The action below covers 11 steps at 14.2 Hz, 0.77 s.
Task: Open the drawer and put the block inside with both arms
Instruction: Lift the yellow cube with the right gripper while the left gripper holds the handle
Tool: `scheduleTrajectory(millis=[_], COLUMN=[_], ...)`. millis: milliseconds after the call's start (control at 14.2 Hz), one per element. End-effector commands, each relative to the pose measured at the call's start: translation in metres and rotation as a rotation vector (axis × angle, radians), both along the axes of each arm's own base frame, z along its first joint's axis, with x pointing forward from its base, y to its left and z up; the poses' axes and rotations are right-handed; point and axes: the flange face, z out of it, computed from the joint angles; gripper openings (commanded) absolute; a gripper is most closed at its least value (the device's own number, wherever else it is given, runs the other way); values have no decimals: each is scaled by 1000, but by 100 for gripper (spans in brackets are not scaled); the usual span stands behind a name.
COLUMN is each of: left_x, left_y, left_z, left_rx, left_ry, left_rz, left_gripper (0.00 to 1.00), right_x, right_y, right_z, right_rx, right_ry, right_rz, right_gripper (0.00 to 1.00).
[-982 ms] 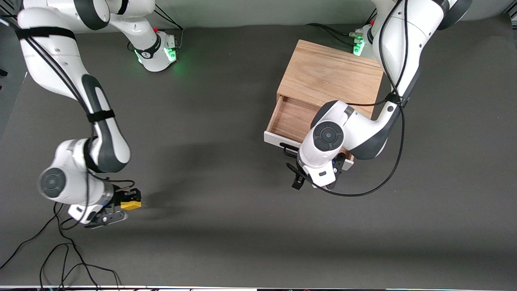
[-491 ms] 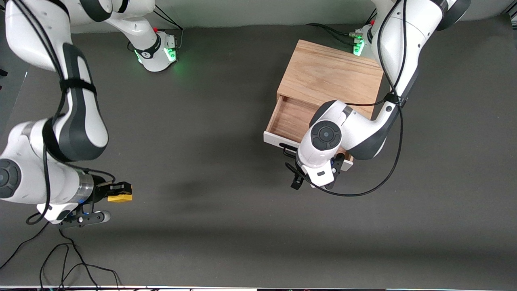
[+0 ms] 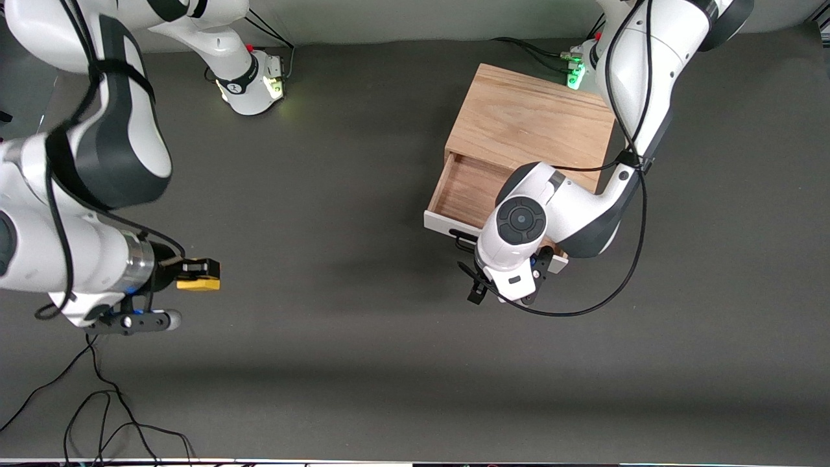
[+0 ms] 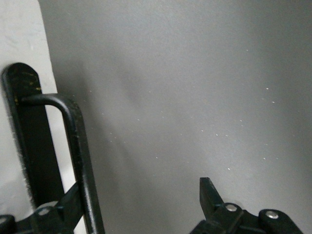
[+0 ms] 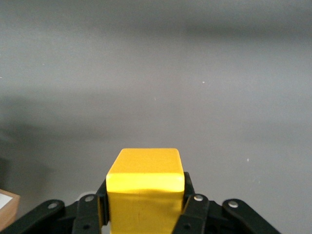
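Observation:
The light wooden box (image 3: 532, 120) stands at the left arm's end of the table. Its drawer (image 3: 463, 188) is pulled open and shows a bare brown interior. My left gripper (image 3: 502, 285) is in front of the white drawer front (image 3: 444, 224), by the black bar handle (image 3: 462, 241). In the left wrist view the left gripper (image 4: 141, 190) is open, with the handle bar (image 4: 78, 161) just inside one finger. My right gripper (image 3: 194, 275) is shut on the yellow block (image 3: 198, 283) above the table at the right arm's end. The block also shows in the right wrist view (image 5: 145, 187).
Loose black cables (image 3: 97, 415) lie on the dark table mat near the front edge at the right arm's end. The left arm's cable (image 3: 583, 305) hangs in a loop beside the drawer.
My right gripper has risen with the yellow block in it and shifted a little toward the robots' bases. The left arm has barely moved.

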Motion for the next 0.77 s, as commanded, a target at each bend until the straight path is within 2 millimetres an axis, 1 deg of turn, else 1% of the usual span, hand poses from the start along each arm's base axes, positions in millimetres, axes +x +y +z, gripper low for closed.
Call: scheduleTrajectory(millis=[0, 70, 140, 211, 351, 421, 491, 561, 632, 702], left_x=[5, 3, 3, 3, 7, 10, 12, 17, 23, 25], left_y=[-2, -3, -3, -3, -3, -2, -1, 2, 9, 17], left_z=[-4, -5, -7, -8, 1, 10, 23, 41, 63, 79], left_rx=[40, 44, 45, 42, 37, 33, 35, 40, 48, 58], left_ry=[5, 11, 13, 17, 5, -6, -9, -13, -20, -10], left_rz=[-2, -5, -5, -3, 1, 8, 11, 13, 20, -8], left_gripper=[100, 100, 100, 100, 100, 100, 100, 100, 100, 100], right_x=[-12, -12, -12, -13, -14, -15, -17, -20, -25, -32], right_y=[9, 11, 12, 18, 23, 27, 38, 51, 67, 88], right_z=[23, 23, 30, 33, 35, 35, 37, 45, 51, 57], right_rx=[41, 47, 51, 57, 60, 63, 72, 84, 97, 117], right_ry=[5, 6, -8, -12, -18, -17, -16, -23, -24, -25], right_rz=[-71, -100, -115, -116, -140, -148, -157, -184, -230, -289], right_gripper=[0, 0, 0, 0, 0, 0, 0, 0, 0, 0])
